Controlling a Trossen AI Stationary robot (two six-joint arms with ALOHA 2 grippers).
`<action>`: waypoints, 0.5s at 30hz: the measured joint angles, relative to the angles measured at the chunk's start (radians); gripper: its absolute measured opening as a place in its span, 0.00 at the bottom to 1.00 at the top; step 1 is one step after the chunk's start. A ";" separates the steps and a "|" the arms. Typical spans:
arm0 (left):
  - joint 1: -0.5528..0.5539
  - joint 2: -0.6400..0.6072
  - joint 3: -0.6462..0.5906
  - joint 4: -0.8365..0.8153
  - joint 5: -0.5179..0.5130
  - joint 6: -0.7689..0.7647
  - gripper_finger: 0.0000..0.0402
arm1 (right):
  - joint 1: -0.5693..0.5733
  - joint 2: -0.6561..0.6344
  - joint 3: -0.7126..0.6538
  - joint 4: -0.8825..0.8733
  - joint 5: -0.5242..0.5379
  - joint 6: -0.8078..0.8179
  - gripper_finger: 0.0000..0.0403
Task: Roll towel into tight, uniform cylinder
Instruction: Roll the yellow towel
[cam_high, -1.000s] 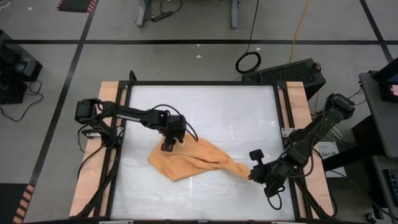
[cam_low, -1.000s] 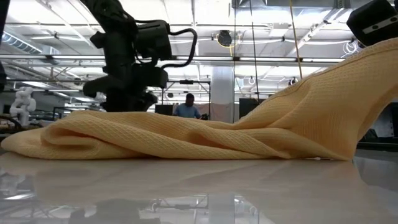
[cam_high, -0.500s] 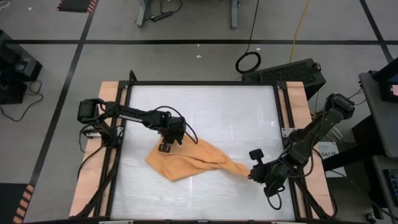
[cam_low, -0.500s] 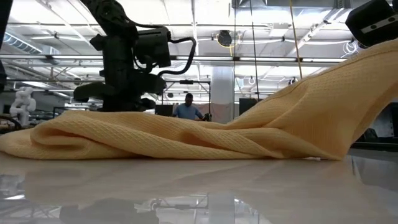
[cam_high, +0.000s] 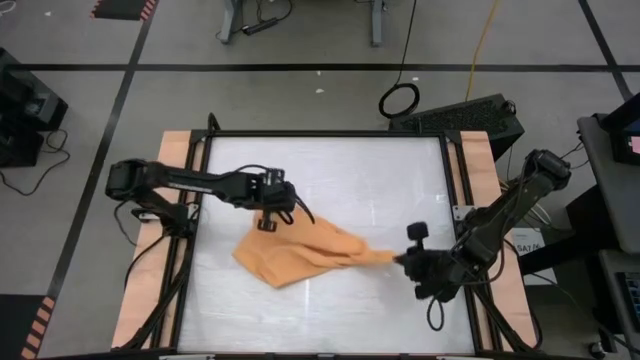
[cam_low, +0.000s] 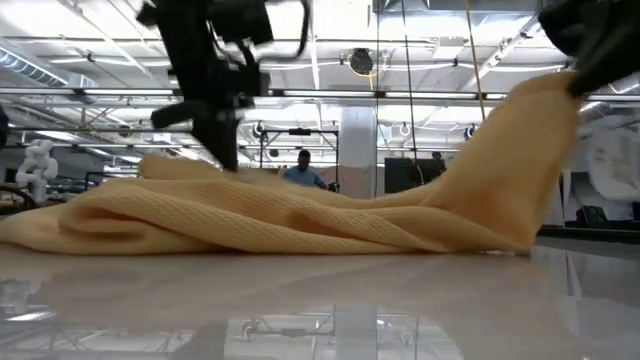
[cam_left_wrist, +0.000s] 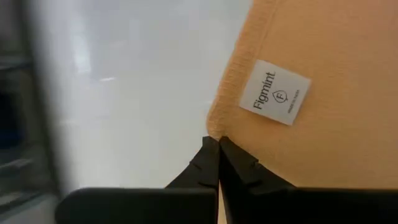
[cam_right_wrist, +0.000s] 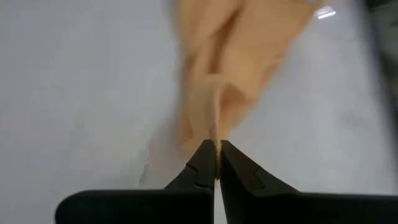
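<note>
On the desk (cam_high: 330, 170), mid-front, the towel (cam_high: 290, 255) stretches nine-to-three o'clock: left tool (cam_high: 270, 222) pinches its tagged eleven-o'clock edge, right tool (cam_high: 402, 258) clamps the three-o'clock corner, lifted.

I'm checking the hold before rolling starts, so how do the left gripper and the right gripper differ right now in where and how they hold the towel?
The left gripper pinches the towel at its far-left edge beside the white tag; the right gripper pinches a bunched corner at the right. The left end lies low on the table; the right end is lifted. Both are shut on cloth.
</note>
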 joint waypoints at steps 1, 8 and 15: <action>-0.010 -0.021 0.016 -0.010 -0.059 -0.010 0.00 | 0.000 -0.012 0.000 -0.018 0.059 0.003 0.00; -0.143 -0.216 0.069 -0.034 -0.356 -0.057 0.00 | 0.000 -0.153 0.000 -0.059 0.439 -0.035 0.00; -0.318 -0.309 0.065 -0.049 -0.167 -0.287 0.00 | -0.003 -0.287 0.000 0.016 0.414 -0.101 0.00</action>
